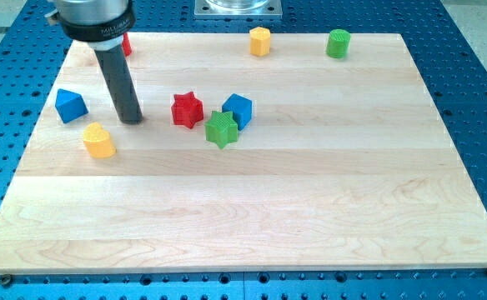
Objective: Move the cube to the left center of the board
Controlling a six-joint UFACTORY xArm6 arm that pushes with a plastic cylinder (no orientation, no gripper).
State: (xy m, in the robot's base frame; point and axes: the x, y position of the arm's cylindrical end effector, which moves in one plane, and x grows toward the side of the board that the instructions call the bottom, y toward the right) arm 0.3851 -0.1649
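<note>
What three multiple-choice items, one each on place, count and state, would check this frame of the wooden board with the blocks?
1. Where is my tip?
A. Between the blue cube and the green star
B. At the view's left of the red star-shaped block, above the yellow heart-shaped block
C. At the board's bottom edge

2. How many blue blocks are on the wooden board?
A. One
B. Two
C. Three

3. How do the blue cube and the green star-shaped block stand?
A. Touching
B. Far apart
C. Stacked

Key: 1 B, the rod ends between those blocks; 2 B, the cube plus a blue block at the view's left; 3 A, no gap shows.
</note>
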